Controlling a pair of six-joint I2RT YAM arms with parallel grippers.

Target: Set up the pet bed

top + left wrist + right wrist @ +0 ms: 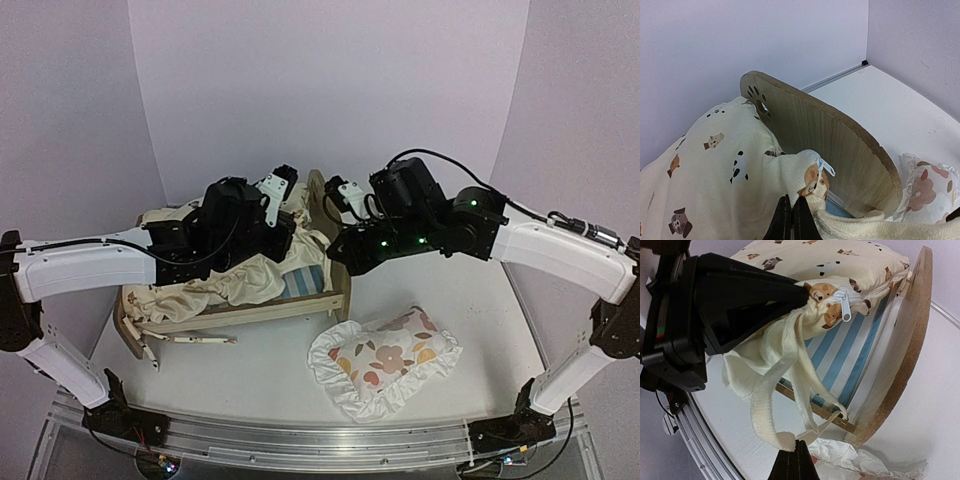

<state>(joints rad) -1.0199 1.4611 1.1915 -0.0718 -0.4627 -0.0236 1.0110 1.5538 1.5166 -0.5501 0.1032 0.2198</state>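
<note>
Okay, I'm pinching the cushion (715,165) by its zipper corner with my left end effector (792,220), my right end effector (795,462) clenching its loose flap, to spread it over the pet bed (250,314) on the tabletop (250,370).

Observed: we log a cream fabric cushion printed with small animal faces (240,282), rumpled, white zip pull (844,305) showing at one corner. A ruffled white floral-print pillow (385,358) lies flat on the white table (250,378), apart from the cushion.
</note>
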